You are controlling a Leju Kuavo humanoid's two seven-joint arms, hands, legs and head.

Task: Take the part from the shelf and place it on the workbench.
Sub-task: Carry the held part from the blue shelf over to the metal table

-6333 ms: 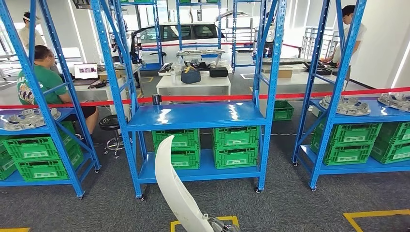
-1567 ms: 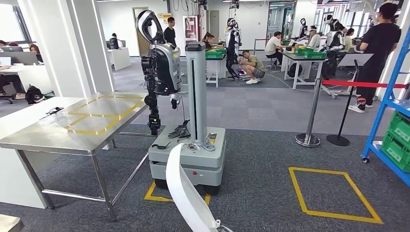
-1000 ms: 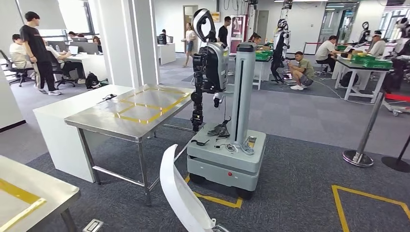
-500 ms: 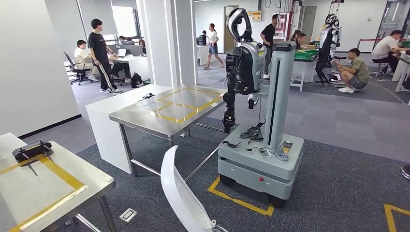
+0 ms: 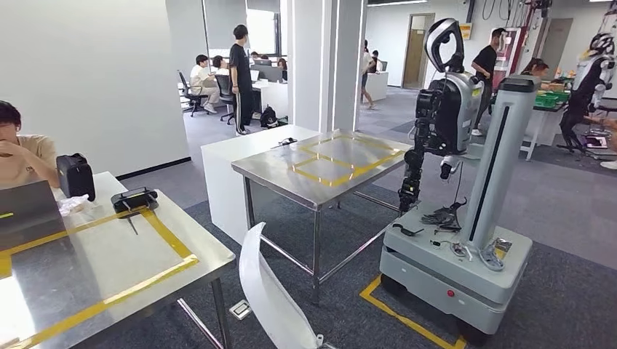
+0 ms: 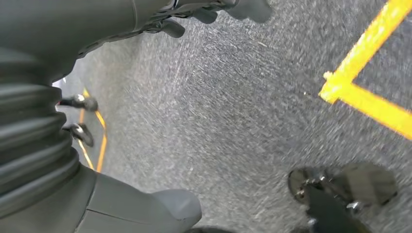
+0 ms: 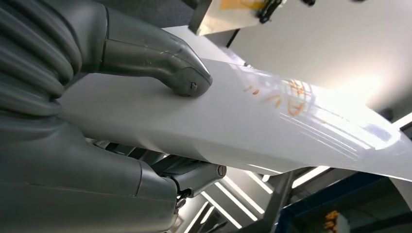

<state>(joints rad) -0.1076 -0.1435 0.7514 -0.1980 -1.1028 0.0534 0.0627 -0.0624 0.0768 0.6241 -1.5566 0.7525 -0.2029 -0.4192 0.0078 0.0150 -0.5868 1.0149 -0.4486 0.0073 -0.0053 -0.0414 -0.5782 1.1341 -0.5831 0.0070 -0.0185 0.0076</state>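
- White curved part (image 5: 271, 291) stands up from the bottom of the head view, held off the floor, just right of the near workbench (image 5: 109, 269).
- Right hand (image 7: 111, 111) grips part (image 7: 252, 126); thumb pressed on its face, fingers clamped behind.
- Left hand (image 6: 73, 116) hangs over grey carpet, fingers spread, holding nothing.
- Second steel workbench (image 5: 320, 163) with yellow tape stands beyond.
- Wheeled robot (image 5: 466, 196) right of it.
- Seated person (image 5: 22, 153) far left.
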